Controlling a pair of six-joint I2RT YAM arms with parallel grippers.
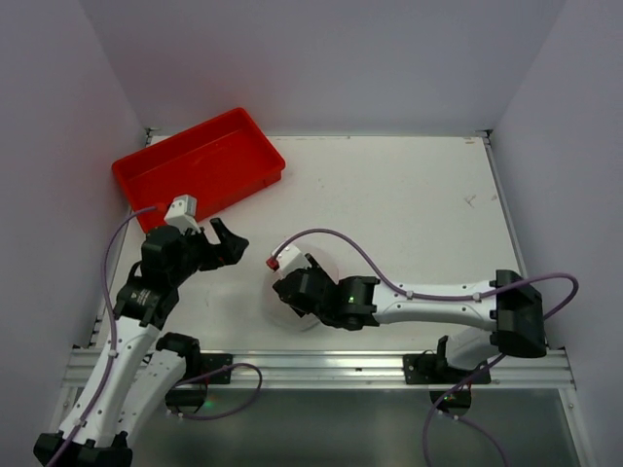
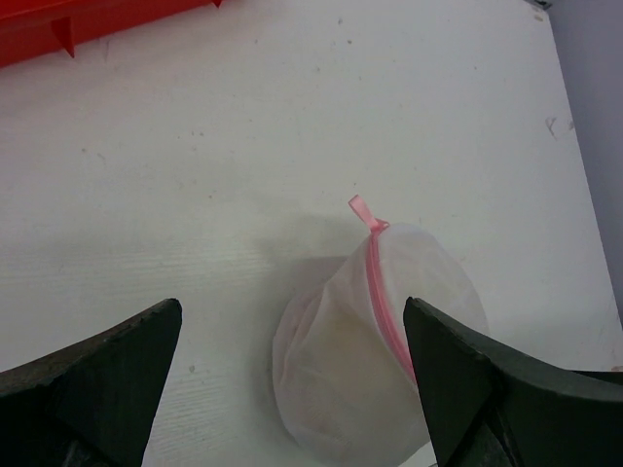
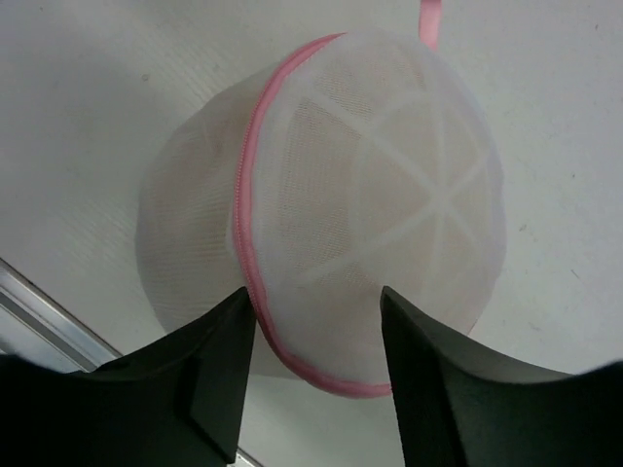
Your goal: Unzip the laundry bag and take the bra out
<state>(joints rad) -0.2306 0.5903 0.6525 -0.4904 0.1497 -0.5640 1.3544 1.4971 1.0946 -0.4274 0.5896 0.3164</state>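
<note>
The laundry bag (image 1: 275, 313) is a small round white mesh pouch lying on the table near the front edge. Its pink zipper (image 3: 243, 224) runs closed around the rim, with a pink pull tab (image 2: 360, 207) at the far end. A beige-peach tint, the bra (image 2: 341, 375), shows faintly through the mesh. My right gripper (image 3: 316, 297) hangs over the pouch with its jaws apart, and the bag's near edge lies between the fingertips. My left gripper (image 2: 292, 304) stands wide open to the left of the bag (image 2: 360, 350), apart from it and aimed toward it.
A red plastic tray (image 1: 195, 161) sits at the back left, and its edge shows in the left wrist view (image 2: 58, 24). The aluminium rail (image 1: 311, 365) of the table's front edge runs just in front of the bag. Walls close in the left, right and back.
</note>
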